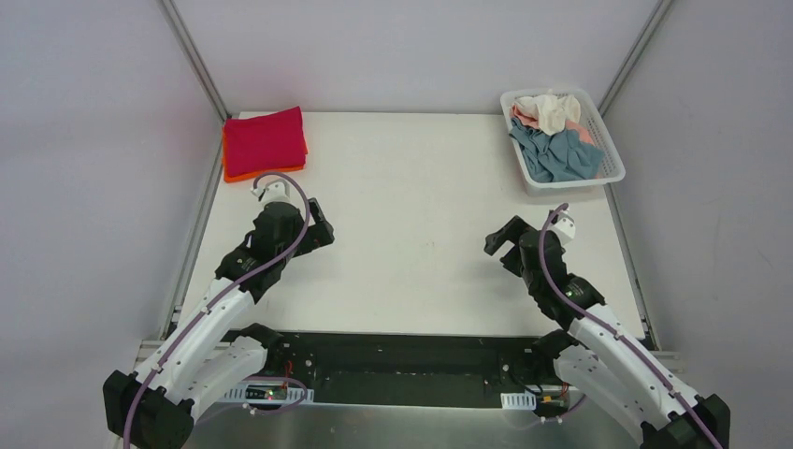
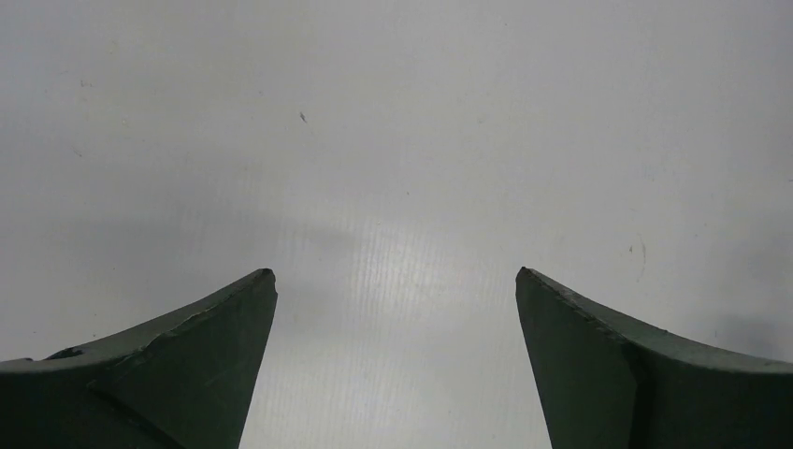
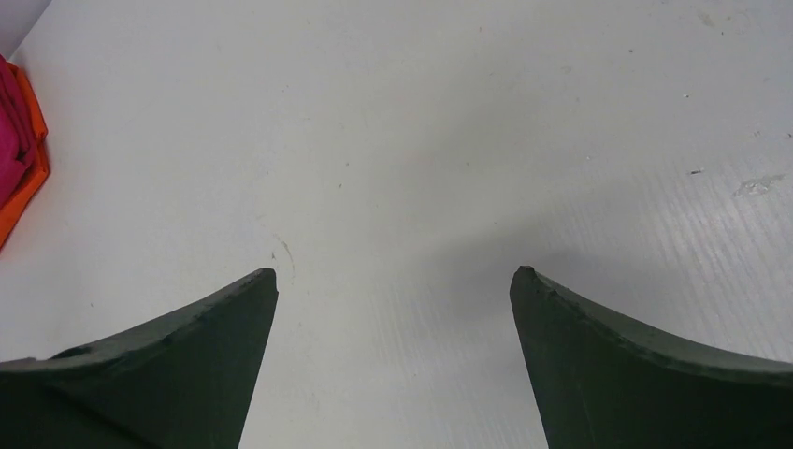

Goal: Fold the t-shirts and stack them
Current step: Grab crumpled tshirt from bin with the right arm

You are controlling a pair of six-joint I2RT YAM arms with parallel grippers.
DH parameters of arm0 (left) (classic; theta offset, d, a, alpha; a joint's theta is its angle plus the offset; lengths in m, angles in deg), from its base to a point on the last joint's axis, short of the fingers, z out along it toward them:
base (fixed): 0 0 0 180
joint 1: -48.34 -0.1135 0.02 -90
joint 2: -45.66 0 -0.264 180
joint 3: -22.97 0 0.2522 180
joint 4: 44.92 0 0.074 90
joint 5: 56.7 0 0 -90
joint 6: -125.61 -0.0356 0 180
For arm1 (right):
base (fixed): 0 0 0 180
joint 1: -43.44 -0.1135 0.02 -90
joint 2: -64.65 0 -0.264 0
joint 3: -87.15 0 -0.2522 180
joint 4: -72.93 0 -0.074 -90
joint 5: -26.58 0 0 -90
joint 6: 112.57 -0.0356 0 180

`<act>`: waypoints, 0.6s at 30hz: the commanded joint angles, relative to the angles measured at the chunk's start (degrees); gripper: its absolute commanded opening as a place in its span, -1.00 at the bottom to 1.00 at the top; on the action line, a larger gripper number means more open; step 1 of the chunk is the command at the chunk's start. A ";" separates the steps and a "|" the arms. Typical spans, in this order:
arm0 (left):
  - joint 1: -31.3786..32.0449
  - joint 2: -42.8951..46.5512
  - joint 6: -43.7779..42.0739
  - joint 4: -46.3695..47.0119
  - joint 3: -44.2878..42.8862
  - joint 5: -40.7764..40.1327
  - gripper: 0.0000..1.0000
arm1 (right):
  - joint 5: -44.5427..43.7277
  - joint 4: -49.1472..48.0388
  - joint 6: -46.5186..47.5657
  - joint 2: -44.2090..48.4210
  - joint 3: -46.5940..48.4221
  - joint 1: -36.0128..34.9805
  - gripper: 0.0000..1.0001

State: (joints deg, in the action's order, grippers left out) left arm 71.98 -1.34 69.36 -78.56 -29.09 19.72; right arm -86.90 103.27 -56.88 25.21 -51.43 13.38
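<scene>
**A:** Cloth status?

**B:** Crimson red shirt (image 1: 265, 140) is folded into a flat, soft rectangle at the far-left corner of the table (image 1: 421, 187). It lies on an orange shirt (image 1: 248, 174), of which only a thin strip shows along the near edge.

**A:** And the rest?

**B:** In the white mesh basket (image 1: 614, 161) at the far-right corner: rigid plastic, rectangular, perforated walls. Grey-blue shirt (image 1: 561, 157) is crumpled at its near end and cream-white shirt (image 1: 554, 110) bunched at the far end. A bit of salmon pink shirt (image 1: 521, 116) shows beside the white. All three are creased and unfolded.

**A:** Table surface?

**B:** Matte white. Up close it shows fine ribbing and a few small scuffs.

**A:** Left gripper?

**B:** Left gripper (image 2: 395, 273) has its jaws spread wide with nothing between them, just bare table. Fingers (image 2: 187, 365) are dark and hard, tapering to curved tips. It sits near the red stack, apart from it.

**A:** Right?

**B:** Right gripper (image 3: 393, 271) is the same: jaws wide apart, holding nothing, no cloth touched. It sits on the near side of the basket, clear of it. Neither one's tips touch the table.
</scene>
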 commanded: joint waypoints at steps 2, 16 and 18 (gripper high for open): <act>0.18 0.48 0.10 1.94 0.98 -0.13 0.98 | -0.81 -2.74 -0.21 -1.05 4.32 0.15 0.99; 0.19 -2.89 0.98 2.65 -0.16 -1.38 0.98 | -1.98 8.52 8.95 -39.61 47.51 19.10 0.99; 0.21 -3.61 1.04 2.63 -0.27 -2.23 0.98 | -0.42 8.42 10.35 -44.99 53.10 21.98 0.99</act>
State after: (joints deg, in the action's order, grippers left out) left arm 72.00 -3.81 69.47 -77.12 -28.35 19.34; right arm -89.76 109.43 -50.34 -11.38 -6.88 30.54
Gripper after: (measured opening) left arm 0.990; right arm 0.994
